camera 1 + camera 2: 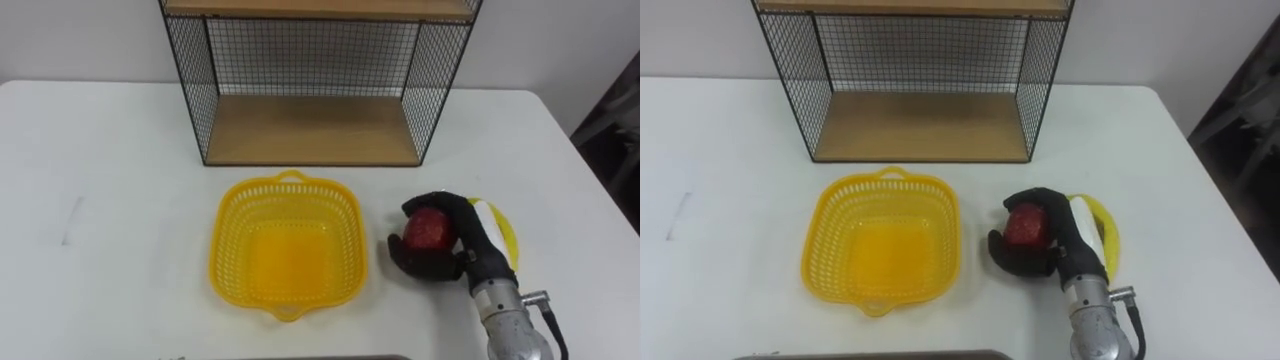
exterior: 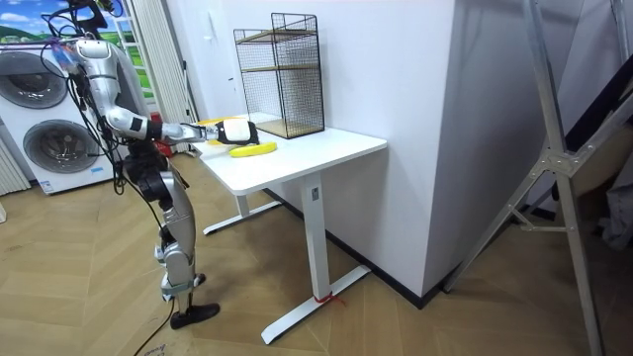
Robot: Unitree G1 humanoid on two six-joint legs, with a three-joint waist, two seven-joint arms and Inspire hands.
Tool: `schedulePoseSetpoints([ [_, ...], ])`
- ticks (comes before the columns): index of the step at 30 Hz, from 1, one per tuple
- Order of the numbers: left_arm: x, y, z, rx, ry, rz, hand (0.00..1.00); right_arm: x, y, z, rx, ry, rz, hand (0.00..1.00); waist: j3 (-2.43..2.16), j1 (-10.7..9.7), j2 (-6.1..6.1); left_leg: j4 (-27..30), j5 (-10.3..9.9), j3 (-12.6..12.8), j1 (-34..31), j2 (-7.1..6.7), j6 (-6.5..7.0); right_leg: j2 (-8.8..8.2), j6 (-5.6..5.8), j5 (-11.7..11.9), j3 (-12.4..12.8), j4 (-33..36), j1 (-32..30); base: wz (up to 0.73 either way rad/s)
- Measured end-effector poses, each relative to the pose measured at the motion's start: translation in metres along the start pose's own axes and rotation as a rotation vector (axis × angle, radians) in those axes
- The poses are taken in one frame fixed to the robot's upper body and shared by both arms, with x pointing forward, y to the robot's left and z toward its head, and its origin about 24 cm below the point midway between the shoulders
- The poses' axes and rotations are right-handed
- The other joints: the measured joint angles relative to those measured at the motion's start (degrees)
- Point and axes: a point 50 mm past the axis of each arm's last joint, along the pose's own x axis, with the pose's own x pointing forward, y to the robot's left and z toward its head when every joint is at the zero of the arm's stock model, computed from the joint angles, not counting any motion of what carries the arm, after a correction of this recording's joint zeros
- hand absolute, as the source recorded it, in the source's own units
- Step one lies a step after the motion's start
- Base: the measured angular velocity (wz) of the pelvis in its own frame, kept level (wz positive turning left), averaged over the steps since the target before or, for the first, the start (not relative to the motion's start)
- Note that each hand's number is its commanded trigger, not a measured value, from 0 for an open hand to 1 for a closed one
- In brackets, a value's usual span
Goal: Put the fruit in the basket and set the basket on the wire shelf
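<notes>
**A:** Where was the apple [image 1: 428,230]?

**B:** In the right hand [image 1: 472,248], at three o'clock from the basket [image 1: 232,240] and just beside its rim. The fingers [image 1: 412,265] were curled under and around it, clamped on, with red skin showing between them.

**A:** Was it lifted, or resting on the table?

**B:** I couldn't tell from above. The room view put the hand low over the table [image 1: 100,200], and that was all it gave.

**A:** And the other fruit?

**B:** A banana [image 1: 503,230] lay on the table at three o'clock from the apple, partly hidden behind the hand. The basket held nothing.

**A:** So the step in hand was carrying the apple across?

**B:** That was my reading: the first fruit was gripped but not yet dropped in. To do it well, I'd have raised the apple enough to clear the rim. Then I'd have moved it toward nine o'clock until it hung over the middle of the basket floor, lowered it, and only then spread the fingers. The basket looked light, so a finger catching the rim could have shoved it away. A release from high up might have let the apple bounce out.

**A:** And beyond that?

**B:** The wire shelf [image 1: 310,130] stood at twelve o'clock from the basket. Its lower board was bare and open toward the robot.
</notes>
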Motion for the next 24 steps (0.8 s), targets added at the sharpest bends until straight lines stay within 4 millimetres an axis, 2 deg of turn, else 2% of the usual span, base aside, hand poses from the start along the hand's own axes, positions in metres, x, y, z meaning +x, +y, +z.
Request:
schedulePoseSetpoints([
  [11,-0.001,-0.001,-0.005,0.002,0.012,-0.008,0.0,-0.001,0.001,-0.002,0.042,0.012,-0.013,1.0,0.04,-0.04,-0.1,-0.11,-0.03,-0.15,0.32,0.06,-0.03,0.08,0.0,0.02,-0.22,-0.29,0.74,0.0],
  [20,-0.002,-0.003,-0.007,0.001,0.016,-0.003,0.0,0.0,-0.003,-0.001,0.125,0.011,-0.046,1.0,0.0,-0.04,0.61,0.02,-0.18,-0.18,0.03,0.07,-0.09,0.15,-0.02,0.03,-0.06,-0.22,0.64,0.0],
  [24,-0.002,-0.004,-0.005,0.0,0.012,-0.004,0.0,0.002,-0.006,0.011,0.132,-0.018,-0.056,1.0,0.33,0.0,1.42,-0.02,-0.18,0.03,-0.32,0.06,-0.08,0.13,-0.01,0.04,0.17,-0.02,0.01,-0.04],
])
